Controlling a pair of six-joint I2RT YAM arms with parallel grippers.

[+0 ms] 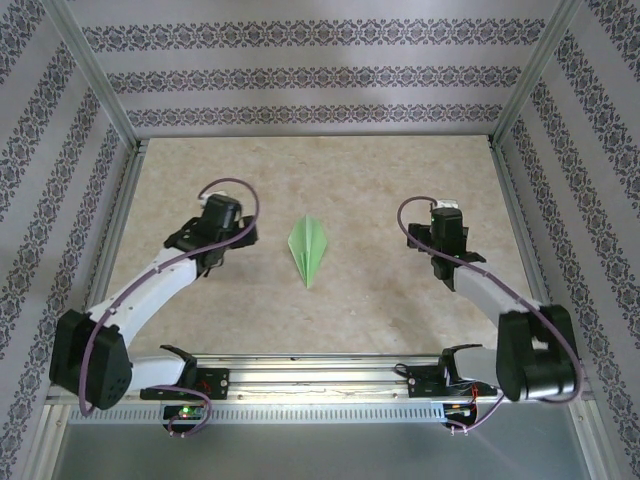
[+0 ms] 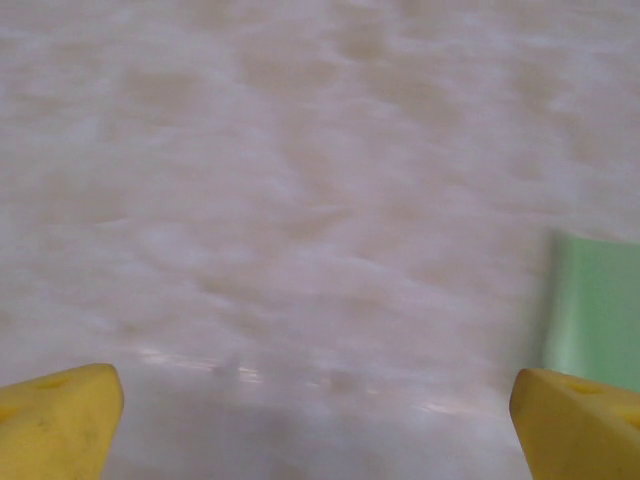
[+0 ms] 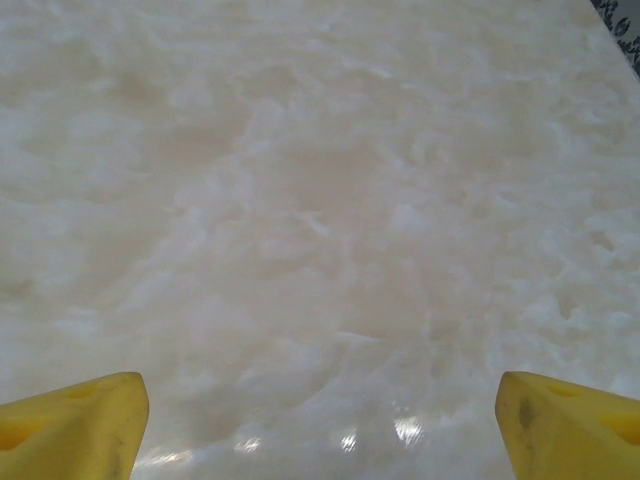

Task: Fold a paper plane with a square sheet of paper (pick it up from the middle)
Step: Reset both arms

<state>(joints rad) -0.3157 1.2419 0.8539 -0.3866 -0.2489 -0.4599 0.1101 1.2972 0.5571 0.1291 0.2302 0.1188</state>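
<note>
The square sheet of paper lies folded into a slim pale green paper plane (image 1: 308, 250) with a centre crease, flat on the middle of the table, its sharp tip toward the near edge. One edge of the paper plane (image 2: 596, 305) shows at the right of the left wrist view. My left gripper (image 1: 222, 243) hangs to the left of the plane and apart from it. In its wrist view the left gripper (image 2: 318, 425) stands open, yellow fingertips (image 2: 58, 418) wide apart over bare table. My right gripper (image 1: 447, 243) is off to the plane's right, and its wrist view shows the right gripper (image 3: 320, 425) open with nothing between the fingertips (image 3: 70, 425).
The beige marbled tabletop (image 1: 330, 180) is boxed in by patterned walls and aluminium frame posts (image 1: 100, 80). A metal rail (image 1: 320, 375) with the arm bases runs along the near edge.
</note>
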